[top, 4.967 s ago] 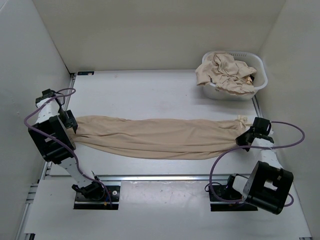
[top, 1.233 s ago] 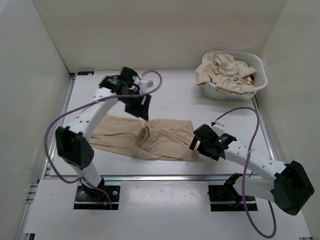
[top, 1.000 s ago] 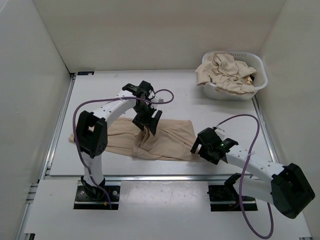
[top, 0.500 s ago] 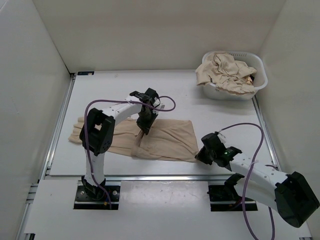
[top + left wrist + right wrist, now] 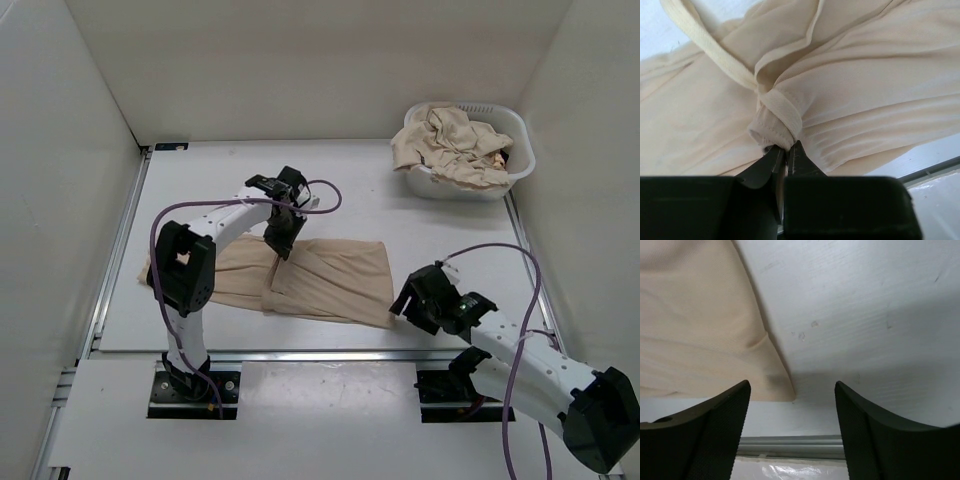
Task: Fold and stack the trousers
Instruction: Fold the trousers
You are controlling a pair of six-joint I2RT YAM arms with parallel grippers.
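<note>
**Q:** Where are the trousers?

**A:** The trousers (image 5: pixel 335 282) lie flat on the table (image 5: pixel 420 215), left of centre and toward the near side, doubled over into a shorter band. The right part looks smooth. A bunched ridge runs across the middle. My own left arm (image 5: pixel 188 272) covers part of the left end from above, so I can't make out the edge there.

**Q:** Left gripper?

**A:** My left gripper (image 5: pixel 278 248) points down onto the ridge at the band's far edge. In the wrist view the left gripper (image 5: pixel 788 149) is pressed together on a small rolled knot of hem or waistband (I can't tell which). The cloth (image 5: pixel 855 85) fans away from the knot in fine pleats. The gripper body blacks out the bottom of that view.

**Q:** Right gripper?

**A:** My right gripper (image 5: pixel 403 306) sits just beside the near-right corner of the trousers. In the wrist view the right gripper (image 5: pixel 792 386) is spread wide with nothing between the fingers. The corner (image 5: pixel 782 390) lies just ahead of the gap on bare table, and I can't tell if it touches either finger. Only that corner is in frame.

**Q:** Anything else?

**A:** A white basket (image 5: pixel 520 150) stands at the far right, well apart. It is heaped with crumpled beige cloth (image 5: pixel 450 140), and the garment type is unreadable.
</note>
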